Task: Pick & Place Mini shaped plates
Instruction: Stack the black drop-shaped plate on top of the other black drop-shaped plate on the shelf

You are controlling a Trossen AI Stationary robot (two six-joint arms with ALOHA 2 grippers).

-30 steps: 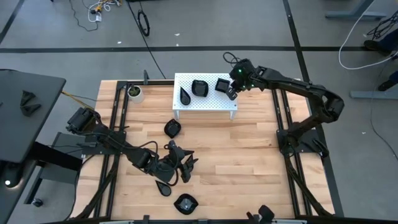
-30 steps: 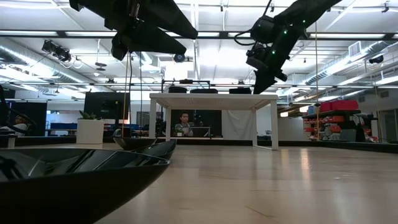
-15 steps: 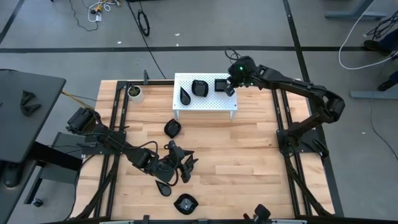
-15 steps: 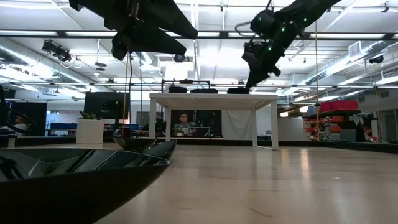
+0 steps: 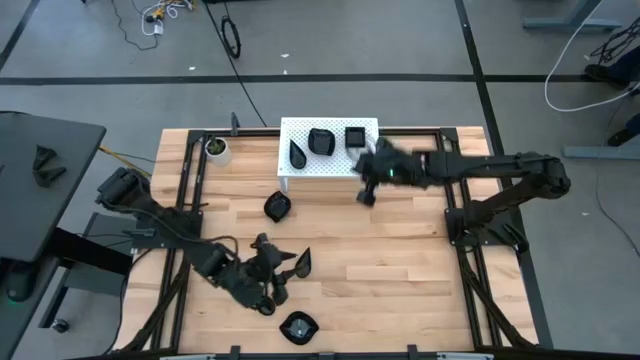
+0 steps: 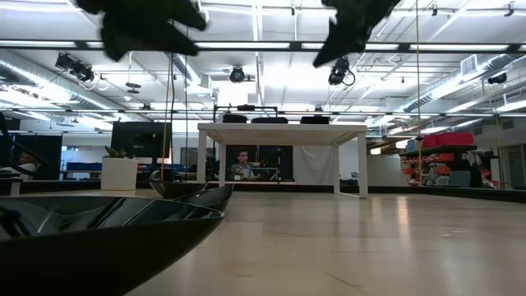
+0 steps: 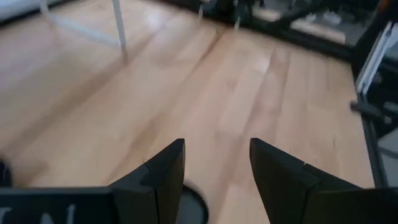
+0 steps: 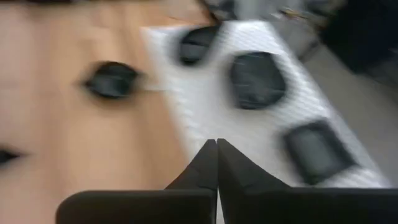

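Right gripper (image 5: pixel 365 193), fingers pressed together and empty, hangs beside the white stand (image 5: pixel 300 170) holding three black plates (image 5: pixel 321 141); left gripper (image 7: pixel 214 171) partly open over the table (image 5: pixel 400 250)

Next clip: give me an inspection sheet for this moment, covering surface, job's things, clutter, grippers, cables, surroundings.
Surface: light wooden table with a small white perforated stand near its far edge.
Job's things: three glossy black mini plates on the stand, a teardrop, a rounded one and a square; three more on the wood, a rounded one in front of the stand, two beside the left gripper.
Clutter: small white cup with a green plant.
Grippers: left gripper open, holding nothing; right gripper shut, holding nothing, beside the stand.
Cables: loose cables on the grey floor.
Surroundings: a seated person beyond the table.
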